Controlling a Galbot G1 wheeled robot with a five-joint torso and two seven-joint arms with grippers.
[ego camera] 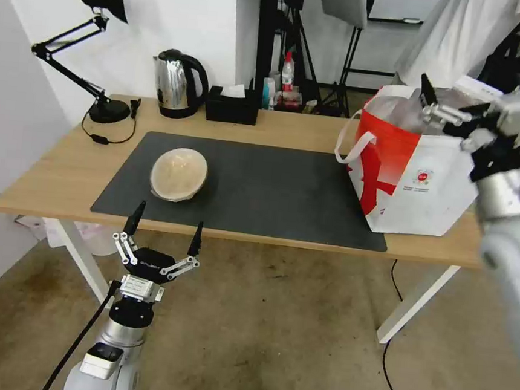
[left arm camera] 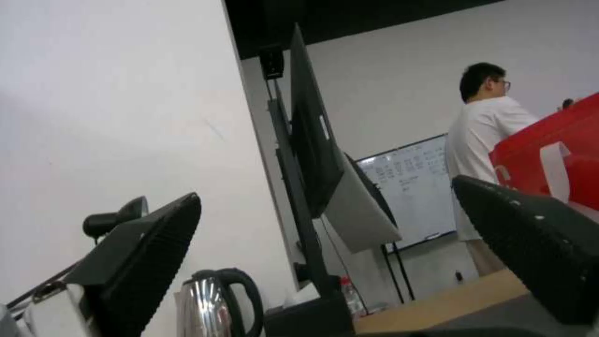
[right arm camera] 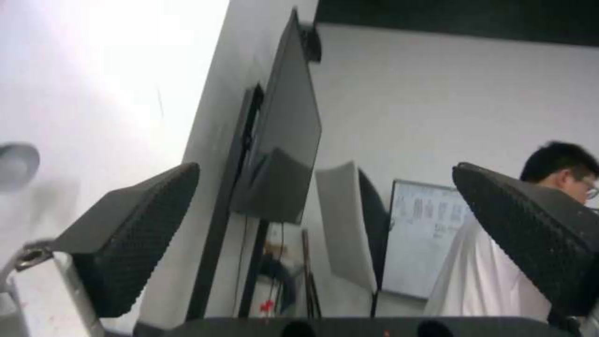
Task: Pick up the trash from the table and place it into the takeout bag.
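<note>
Tan lidded bowl (ego camera: 178, 174), one, on tabletop (ego camera: 48, 182) mat (ego camera: 260, 189); one takeout bag (ego camera: 417, 166). Left hand (ego camera: 164, 229) spread, empty; right hand (ego camera: 438, 104) spread over bag.

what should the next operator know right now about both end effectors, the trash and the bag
Left end effector: open, empty, at the table's near edge just short of the tan lidded bowl.
Right end effector: open, empty, over the takeout bag mouth.
Bag stands upright at the right end of the table.
Done: no white bowl or red cup seen on the table; bag contents can't be confirmed.
Left: tan bowl on the dark mat still has to go into the bag.
</note>
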